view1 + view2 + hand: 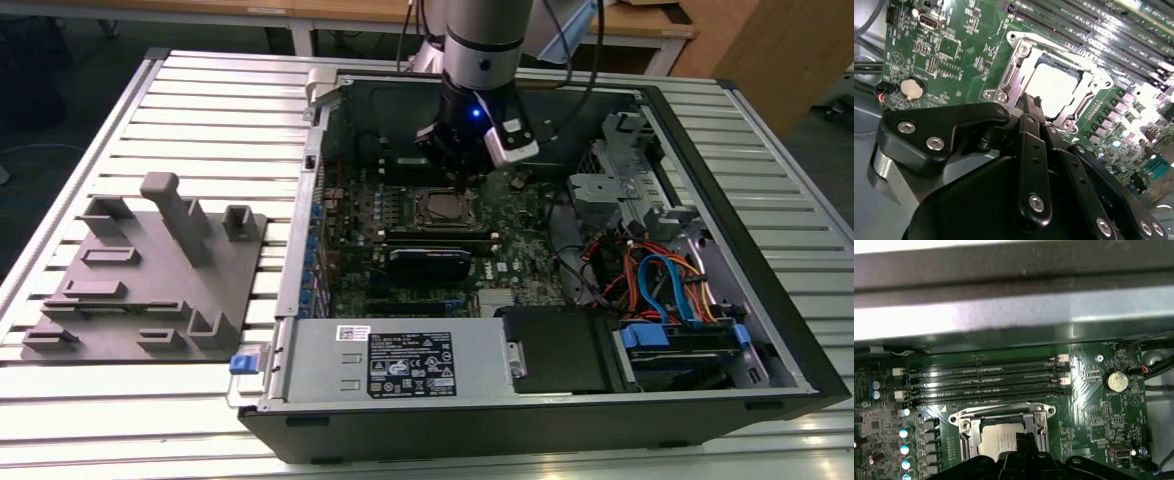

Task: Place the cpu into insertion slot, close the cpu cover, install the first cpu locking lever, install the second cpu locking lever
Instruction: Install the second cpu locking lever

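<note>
The cpu (1054, 87) lies flat in its socket on the green motherboard, its silver top showing through the window of the cpu cover (1013, 75), which lies down over it. In the first wrist view the cpu (996, 440) and the cpu cover (966, 426) sit just below the memory slots. My gripper (1030, 106) is shut with nothing between its fingers, and its tip hangs at the socket's edge, close above the cover frame. In the exterior view the gripper (463, 184) hovers inside the open computer case, just above the cpu (438, 208).
The open computer case (747, 330) lies on a slatted metal table. Memory slots (984, 380) run beside the socket, and a coin battery (1116, 381) sits further along the board. Cables and drive bays (667, 300) fill the exterior view's right. A grey fixture plate (147, 270) lies on the left.
</note>
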`<action>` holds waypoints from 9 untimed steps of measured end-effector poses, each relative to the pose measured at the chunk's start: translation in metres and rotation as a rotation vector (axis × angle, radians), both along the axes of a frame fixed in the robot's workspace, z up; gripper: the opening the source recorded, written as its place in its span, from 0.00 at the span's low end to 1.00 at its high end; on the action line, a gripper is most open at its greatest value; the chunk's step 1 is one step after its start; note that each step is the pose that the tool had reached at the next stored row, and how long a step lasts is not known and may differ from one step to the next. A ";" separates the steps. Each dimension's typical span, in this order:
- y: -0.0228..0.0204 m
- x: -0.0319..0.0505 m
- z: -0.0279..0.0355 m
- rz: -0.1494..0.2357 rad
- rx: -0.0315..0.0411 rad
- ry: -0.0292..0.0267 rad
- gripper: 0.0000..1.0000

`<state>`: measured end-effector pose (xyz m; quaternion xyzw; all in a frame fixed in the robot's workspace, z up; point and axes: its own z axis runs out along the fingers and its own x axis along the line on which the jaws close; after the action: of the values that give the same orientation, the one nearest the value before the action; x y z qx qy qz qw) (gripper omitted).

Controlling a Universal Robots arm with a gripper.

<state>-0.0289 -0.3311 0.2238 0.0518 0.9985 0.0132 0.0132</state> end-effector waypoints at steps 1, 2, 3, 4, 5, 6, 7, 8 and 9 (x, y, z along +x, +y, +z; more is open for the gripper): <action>-0.0010 0.0000 0.0000 0.000 -0.0028 0.0000 0.10; -0.0019 0.0000 -0.0001 0.000 -0.0061 0.0000 0.10; -0.0027 0.0000 -0.0001 0.000 -0.0100 -0.0001 0.10; -0.0036 0.0000 -0.0001 0.000 -0.0144 0.0000 0.10; -0.0046 0.0000 -0.0001 0.000 -0.0196 0.0000 0.10; -0.0056 0.0000 -0.0002 0.000 -0.0256 0.0000 0.10; -0.0068 0.0000 -0.0002 0.000 -0.0327 0.0000 0.10; -0.0079 0.0000 -0.0002 0.000 -0.0387 0.0000 0.10; -0.0088 0.0000 -0.0003 0.000 -0.0444 -0.0001 0.10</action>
<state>-0.0289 -0.3399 0.2235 0.0515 0.9985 -0.0090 0.0143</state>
